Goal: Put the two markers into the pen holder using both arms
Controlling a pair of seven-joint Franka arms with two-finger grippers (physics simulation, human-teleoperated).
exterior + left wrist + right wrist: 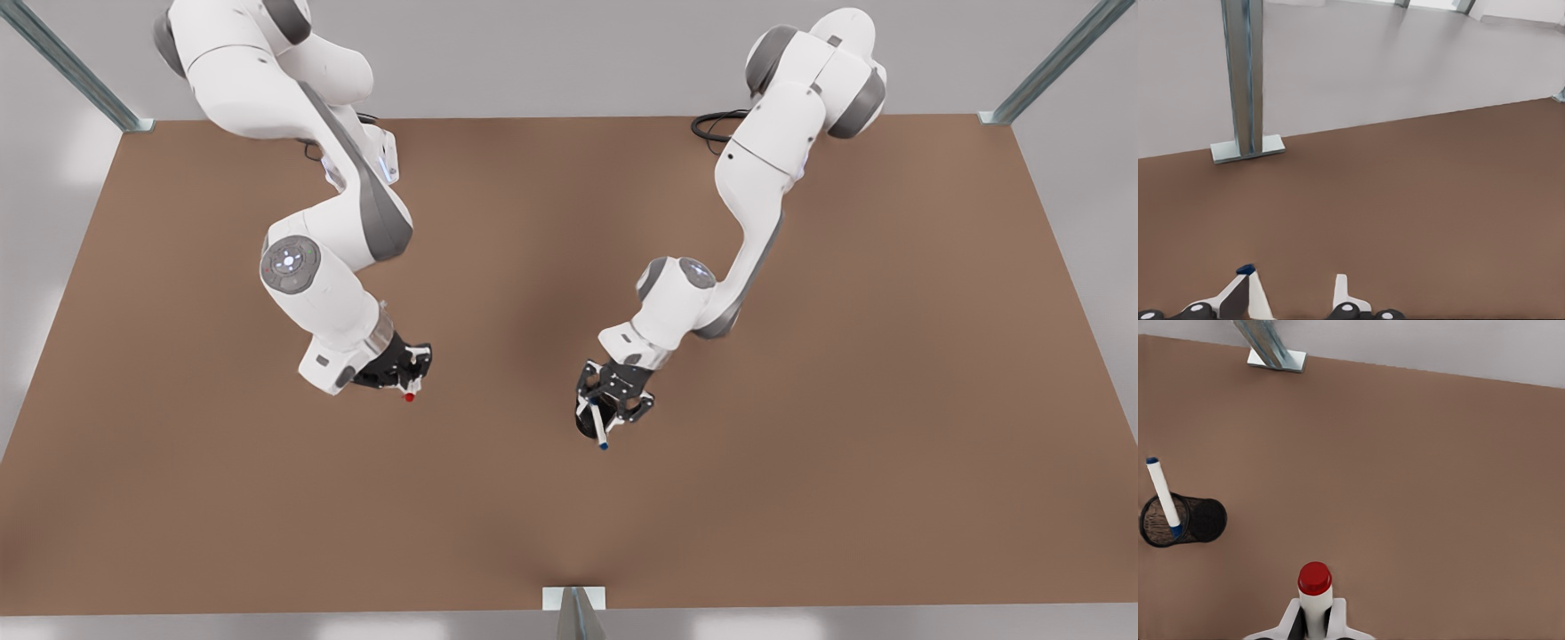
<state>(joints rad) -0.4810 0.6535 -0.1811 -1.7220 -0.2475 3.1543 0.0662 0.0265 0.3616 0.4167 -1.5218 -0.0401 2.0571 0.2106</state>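
The right end effector [1315, 623] is clamped on the red marker [1315, 593], its long axis running out past the fingers. Farther off, the blue marker [1165, 499] leans in the holder [1201, 519] on the desk [800, 444], below the left end effector [613, 400], fingers apart.

Right gripper [1315, 623]: fingers closed against the white barrel of the red marker [1315, 590], one on each side; red cap pointing out past the fingertips.
Pen holder [1185, 519]: black mesh cup on the brown table [1405, 487], at about 10 o'clock from the red cap, well apart from it.
Blue marker [1163, 495]: standing in the pen holder, leaning, upper blue end sticking out above the rim.
Metal post [1271, 350]: foot on the table's far edge, at about 11 o'clock from the red cap.
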